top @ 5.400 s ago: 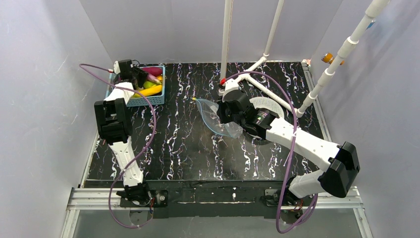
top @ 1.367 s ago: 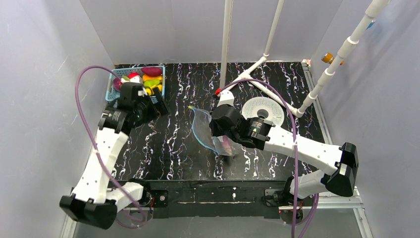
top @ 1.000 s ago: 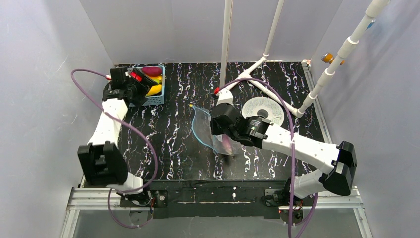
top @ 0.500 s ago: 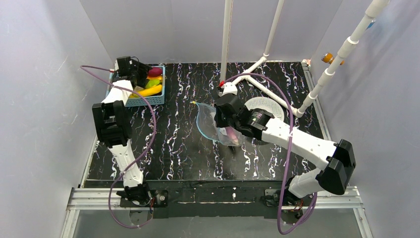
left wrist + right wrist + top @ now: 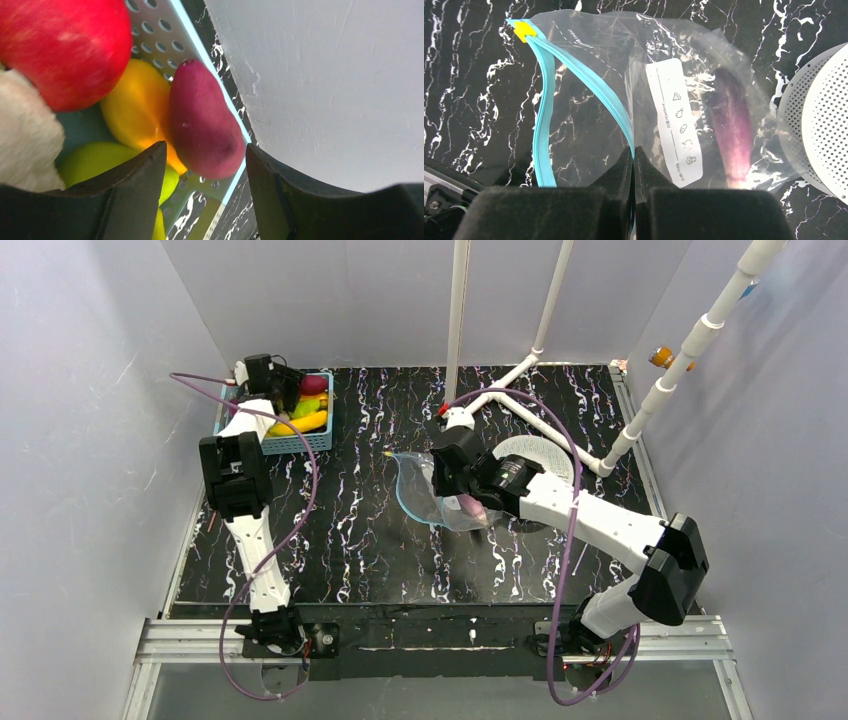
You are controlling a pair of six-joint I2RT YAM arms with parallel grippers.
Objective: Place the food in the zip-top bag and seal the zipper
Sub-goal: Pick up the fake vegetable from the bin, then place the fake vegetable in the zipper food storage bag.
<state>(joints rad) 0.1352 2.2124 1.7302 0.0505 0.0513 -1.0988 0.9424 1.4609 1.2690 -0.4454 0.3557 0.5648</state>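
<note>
Already at the basket in the view a second and a half ago, the left gripper (image 5: 204,150) now hangs over the light-blue basket (image 5: 300,443). The zip-top bag (image 5: 589,100) is thin, limp, crinkly clear film, likely very light and slippery. Its only firm part looks to be the zipper (image 5: 540,135), a blue-teal strip with a yellow tab (image 5: 525,31), so that edge is the place to hold. The right gripper (image 5: 634,152), fingers pressed together, pinches one lip of the gaping mouth right there. A purple eggplant (image 5: 731,135) already lies inside. The bag sits well to the right of the basket, nearer the arm bases. In the basket are a magenta piece (image 5: 200,125), a red apple (image 5: 60,50), a yellow piece (image 5: 132,105) and a green piece (image 5: 100,160). They are smooth and rounded, probably hard, light and prone to slip, so best squeezed across the narrow middle. The left jaws stand spread either side of the magenta piece, not closed on it. Farther from the basket, just beyond the bag, lies a white perforated disc (image 5: 819,130).
</note>
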